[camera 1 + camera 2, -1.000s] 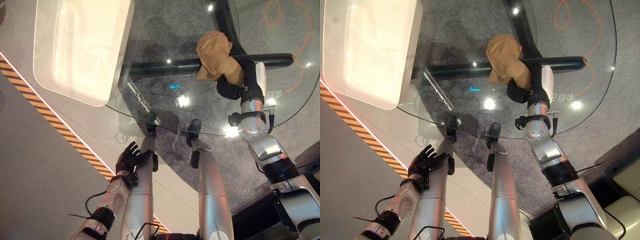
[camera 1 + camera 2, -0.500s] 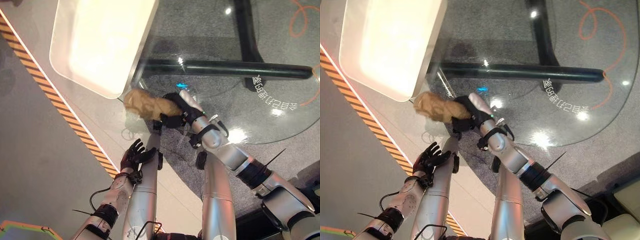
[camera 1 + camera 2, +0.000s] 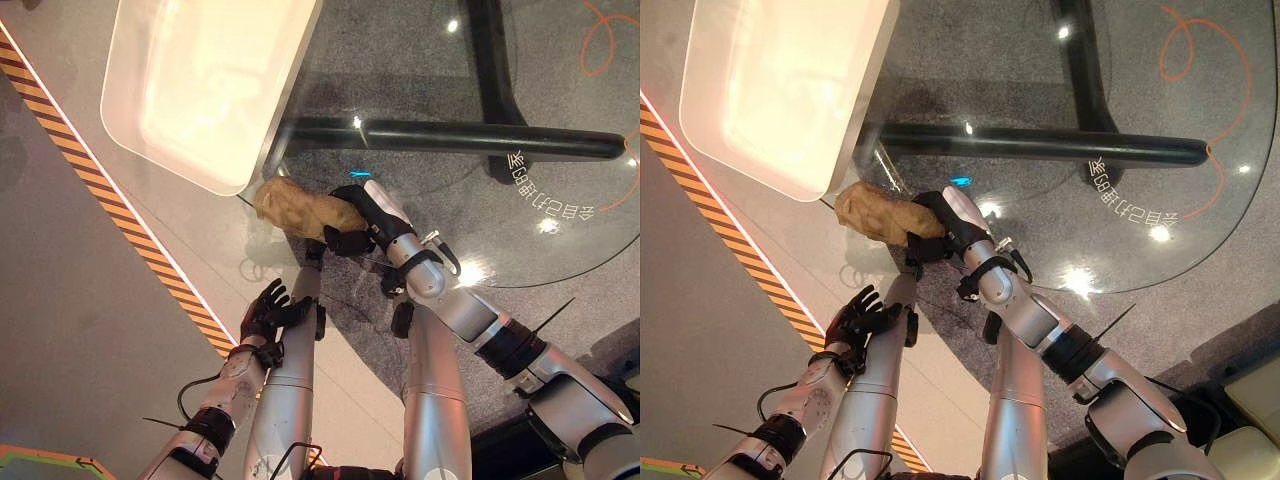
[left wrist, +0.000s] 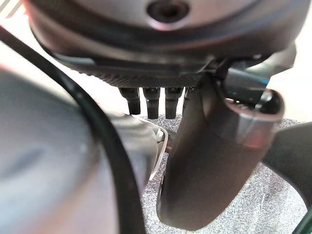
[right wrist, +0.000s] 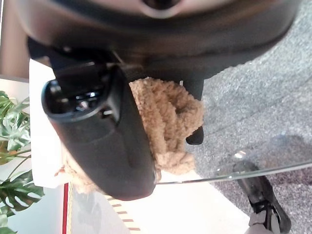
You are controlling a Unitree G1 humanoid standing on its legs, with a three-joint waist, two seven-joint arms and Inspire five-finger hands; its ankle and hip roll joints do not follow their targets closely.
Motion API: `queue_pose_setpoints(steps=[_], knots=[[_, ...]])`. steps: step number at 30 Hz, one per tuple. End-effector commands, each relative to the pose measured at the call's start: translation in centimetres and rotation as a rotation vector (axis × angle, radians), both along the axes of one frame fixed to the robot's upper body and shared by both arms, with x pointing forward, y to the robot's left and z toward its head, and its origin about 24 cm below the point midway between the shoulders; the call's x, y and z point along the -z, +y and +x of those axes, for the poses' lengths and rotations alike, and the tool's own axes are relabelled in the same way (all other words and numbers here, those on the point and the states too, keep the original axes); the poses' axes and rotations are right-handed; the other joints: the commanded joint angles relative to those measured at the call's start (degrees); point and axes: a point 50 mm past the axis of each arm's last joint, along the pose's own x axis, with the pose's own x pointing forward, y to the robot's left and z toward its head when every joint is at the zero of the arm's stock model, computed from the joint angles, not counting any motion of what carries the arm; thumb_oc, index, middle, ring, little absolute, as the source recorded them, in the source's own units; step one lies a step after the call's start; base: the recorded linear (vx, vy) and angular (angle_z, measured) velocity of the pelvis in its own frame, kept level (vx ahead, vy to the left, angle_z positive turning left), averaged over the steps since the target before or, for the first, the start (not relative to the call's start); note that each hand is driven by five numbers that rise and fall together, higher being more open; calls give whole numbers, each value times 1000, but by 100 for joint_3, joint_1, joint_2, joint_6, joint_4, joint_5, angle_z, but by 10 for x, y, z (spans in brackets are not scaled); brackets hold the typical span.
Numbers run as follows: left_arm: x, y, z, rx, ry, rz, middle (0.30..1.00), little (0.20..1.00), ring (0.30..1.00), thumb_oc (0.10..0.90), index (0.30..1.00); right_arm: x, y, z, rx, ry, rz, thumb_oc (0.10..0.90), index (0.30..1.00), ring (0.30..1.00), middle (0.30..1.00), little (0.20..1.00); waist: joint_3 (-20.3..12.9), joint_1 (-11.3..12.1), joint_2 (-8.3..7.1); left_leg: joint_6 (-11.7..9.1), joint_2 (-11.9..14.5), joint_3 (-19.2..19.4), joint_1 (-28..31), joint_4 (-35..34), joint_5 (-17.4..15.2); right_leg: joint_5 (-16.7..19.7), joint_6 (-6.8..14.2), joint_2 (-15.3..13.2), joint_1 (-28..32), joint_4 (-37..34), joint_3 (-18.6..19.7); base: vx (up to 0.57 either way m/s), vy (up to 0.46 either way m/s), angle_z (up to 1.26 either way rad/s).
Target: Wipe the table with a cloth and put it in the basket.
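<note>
Crumpled tan fleece cloth point(image 3: 292, 209) carried well to the left across round glass worktop point(image 3: 560, 150) — clutched in curled fingers point(image 5: 195, 113) of right hand point(image 3: 352, 220); left hand point(image 3: 266, 312) — fingers spread, empty.

A grey carpet point(image 3: 400, 60) is lying under the glass, beside a smooth pale floor point(image 3: 60, 300). An orange and black striped line point(image 3: 120, 225) is crossing this floor. Ceiling lights are reflecting as bright spots point(image 3: 1077, 279). A green plant point(image 5: 12, 146) is standing nearby.

A showroom or lab floor: hazard-striped tape point(image 3: 120, 215), grey carpet point(image 3: 970, 60), potted plant point(image 5: 12, 141).
</note>
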Motion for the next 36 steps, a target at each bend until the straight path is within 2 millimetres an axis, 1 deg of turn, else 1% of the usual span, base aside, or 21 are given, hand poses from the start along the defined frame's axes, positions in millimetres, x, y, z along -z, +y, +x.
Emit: queue_pose_setpoints(steps=[1,11,14,21,22,24,27,29,31,33,35,36], knots=[[27,-13,-32,34,97,-19,900,900,900,800,900,-17,7,-12,-63,-86,149,100,300,300,300,200,-98,-24,119,408,-296,710,62,970,-1180,987,291,327,82,-1252,42,0,0,0],[31,-6,-38,17,92,-29,900,900,900,800,900,-17,-4,-12,-31,-89,173,100,300,300,300,200,-98,-64,68,394,-259,730,403,873,-1181,929,263,356,415,-1271,14,-20,-15,-1],[33,-2,-40,6,104,-32,900,900,900,800,900,-13,-8,-13,-25,-72,166,100,300,300,300,200,-98,-74,19,384,-241,735,570,810,-1167,906,247,364,596,-1303,-19,-39,-54,-3],[35,5,-48,22,88,-53,900,900,900,800,900,-3,-22,-15,15,-51,180,100,300,300,300,200,-98,-82,-17,381,-229,721,876,709,-1175,853,227,363,931,-1357,-69,-38,-44,-2],[30,6,-42,24,63,-55,900,900,900,800,900,-9,-24,-13,17,-72,181,100,300,300,300,200,-98,-105,-26,410,-244,749,696,673,-992,1024,179,337,773,-1423,-105,-78,-19,0],[30,9,-45,24,47,-85,900,900,900,800,900,-8,-30,-15,34,-72,185,100,300,300,300,200,-98,-111,-21,411,-250,746,755,714,-1019,993,161,342,863,-1411,-114,-37,-10,0],[24,13,-48,34,-21,-178,900,900,900,800,900,-6,-40,-17,64,-80,194,100,300,300,300,200,-98,-121,1,405,-247,744,841,718,-1035,967,154,335,959,-1406,-120,0,0,0],[14,14,-48,27,-94,-222,900,900,900,800,900,-4,-46,-21,82,-86,204,100,300,300,300,200,-98,-127,16,414,-250,746,905,710,-1044,952,141,336,1027,-1411,-131,0,0,0],[2,14,-48,21,-183,-315,900,900,900,800,900,0,-52,-25,107,-91,231,100,300,300,300,200,-98,-133,32,429,-247,743,956,727,-1075,913,126,332,1081,-1381,-128,0,0,0],[0,14,-48,22,-200,-334,900,900,900,800,900,1,-53,-26,112,-91,239,100,300,300,300,200,-98,-133,33,430,-245,742,967,734,-1083,904,124,330,1096,-1373,-127,0,-2,4],[-12,12,-49,48,-280,-420,900,900,900,800,900,7,-61,-33,135,-100,292,100,300,300,300,200,-98,-147,28,459,-252,730,1032,738,-1098,885,115,343,1166,-1347,-109,0,-6,2],[-14,11,-50,58,-293,-435,900,900,900,800,900,7,-62,-34,139,-102,304,100,300,300,300,200,-98,-150,26,468,-251,729,1046,742,-1104,882,113,343,1177,-1336,-105,0,0,0]])
